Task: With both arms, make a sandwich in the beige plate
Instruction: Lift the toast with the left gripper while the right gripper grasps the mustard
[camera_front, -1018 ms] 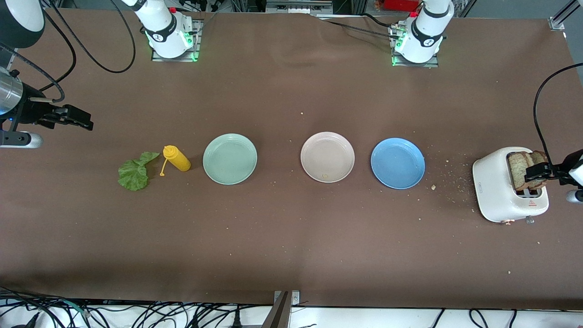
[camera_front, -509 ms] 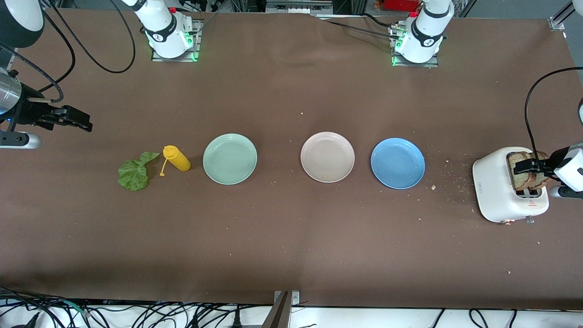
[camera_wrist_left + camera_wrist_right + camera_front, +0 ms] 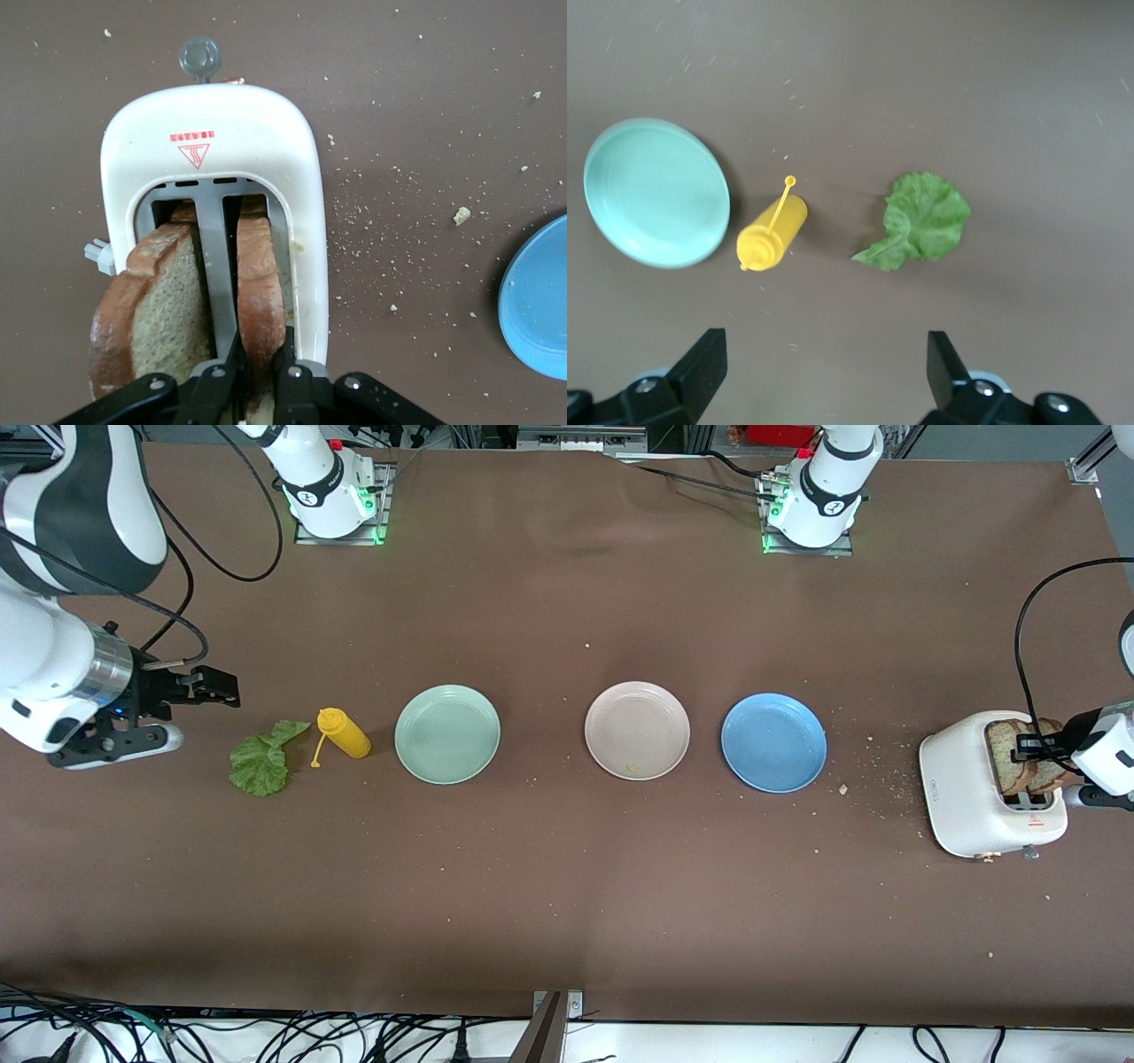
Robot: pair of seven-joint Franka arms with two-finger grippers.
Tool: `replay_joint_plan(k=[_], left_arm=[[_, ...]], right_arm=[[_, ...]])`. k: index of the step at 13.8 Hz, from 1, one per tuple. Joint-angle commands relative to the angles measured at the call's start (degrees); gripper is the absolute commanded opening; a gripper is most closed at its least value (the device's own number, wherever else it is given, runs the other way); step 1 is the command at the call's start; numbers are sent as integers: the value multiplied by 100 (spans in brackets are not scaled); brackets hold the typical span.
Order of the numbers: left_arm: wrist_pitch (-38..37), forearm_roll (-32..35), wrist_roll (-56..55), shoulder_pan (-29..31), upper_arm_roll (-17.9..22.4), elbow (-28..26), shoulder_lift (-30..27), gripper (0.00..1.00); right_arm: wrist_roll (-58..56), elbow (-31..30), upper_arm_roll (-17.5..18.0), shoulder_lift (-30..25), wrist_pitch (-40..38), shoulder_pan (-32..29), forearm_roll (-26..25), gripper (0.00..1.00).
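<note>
Bread slice [image 3: 262,292] pinched in toaster [image 3: 301,177] by left fingers [image 3: 292,385]

Surfaces: mostly matt, a few glossy bits.
Tablecloth [image 3: 567,921] brown matt cloth, crumb-dusted; toaster [image 3: 301,186] smooth white plastic, slight sheen; bread slices [image 3: 164,310] rough, speckled; beige plate [image 3: 637,731] smooth, satin; yellow bottle [image 3: 772,235] shiny plastic; lettuce [image 3: 921,220] ruffled, matt.
</note>
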Motion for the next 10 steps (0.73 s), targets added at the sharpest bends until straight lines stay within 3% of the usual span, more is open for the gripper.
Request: replay_joint_plan(k=[1,6,10], left_arm=[[-27,148,-80,44,-46,-132,-247,0],[-413,375,-141,0,-133,26,-651,0],[-1211,930,-246,-106,-642,692,-784,0]], right_arm=[[-1101,139,-42,125,135,-238,342,100],[-4270,139,-42,782,390,-993,1695,100],[-5426,121,-42,1038,408,-1100,1872,100]])
